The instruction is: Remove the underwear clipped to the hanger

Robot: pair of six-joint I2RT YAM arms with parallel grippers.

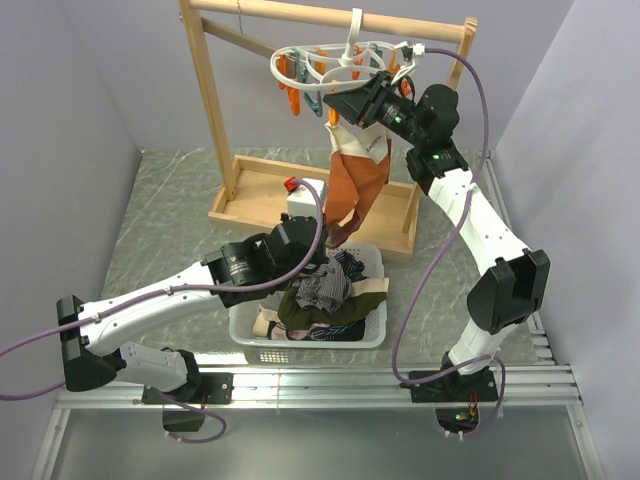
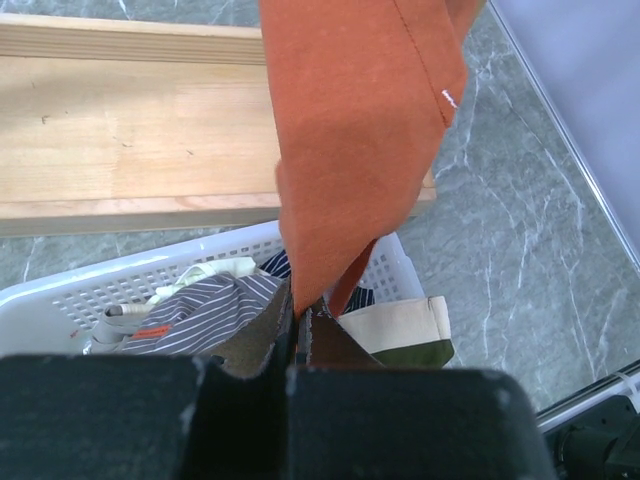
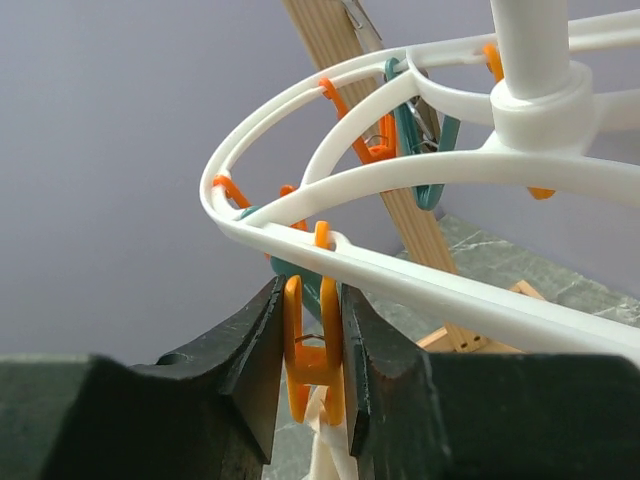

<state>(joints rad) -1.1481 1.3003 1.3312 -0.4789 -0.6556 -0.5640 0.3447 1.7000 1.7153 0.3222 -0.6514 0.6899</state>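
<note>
Rust-orange underwear (image 1: 352, 195) is hung from the hanger (image 1: 325, 62), clipped at its top by an orange peg (image 3: 303, 365). That peg is squeezed between the near-closed right gripper (image 3: 312, 330). The lower hem is pinched by the closed left gripper (image 2: 298, 326) above the basket (image 2: 100, 285). Cloth is judged light, limp and unbreakable (hem hold suits, gentle pull advised).

Overall light: bright, even and diffuse, from above in all three views.
Shadows: soft and faint on the table (image 1: 160, 230) around the basket (image 1: 245, 335).
Glare: mild sheen on the metal rail (image 1: 330, 385) at the near edge.
Left wrist focus: rust-orange underwear (image 2: 350, 130) crisp; left fingers (image 2: 150, 410) dark and featureless.
Right wrist focus: orange peg (image 3: 315, 365) and hanger (image 3: 420, 170) sharp; right fingers (image 3: 240, 350) slightly soft; wooden post (image 3: 330, 50) softer.
Edges: walls lean outward in the top view.
</note>
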